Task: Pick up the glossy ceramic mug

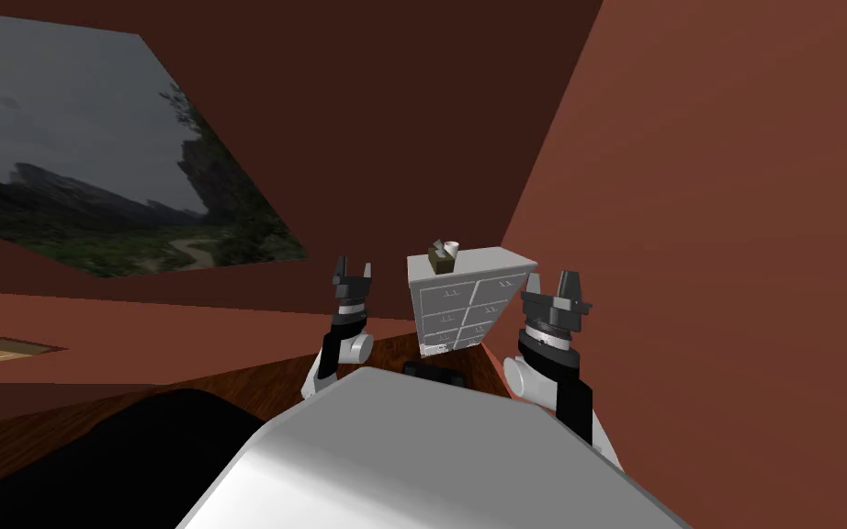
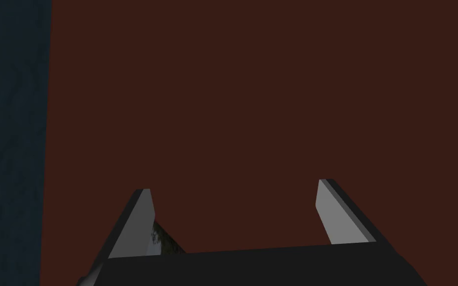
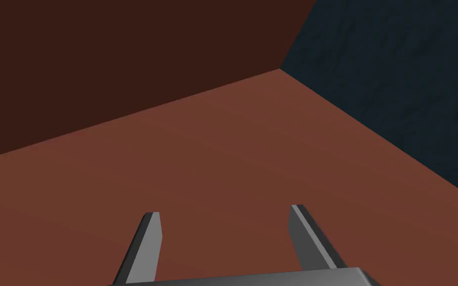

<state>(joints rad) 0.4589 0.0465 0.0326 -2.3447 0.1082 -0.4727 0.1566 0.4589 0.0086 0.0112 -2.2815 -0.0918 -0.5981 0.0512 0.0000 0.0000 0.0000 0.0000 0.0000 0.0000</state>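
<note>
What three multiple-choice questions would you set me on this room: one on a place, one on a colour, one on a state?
1. Where is the mug? A on the floor; B on the chest of drawers; C on a chair.
2. The chest's colour? A white; B black; C green.
3. The right gripper's fingers? A open; B shut on the mug; C shut, empty.
B: it stands on the chest's top beside a brown box. A: its drawer fronts are white. A: the fingers stand apart, nothing between.
</note>
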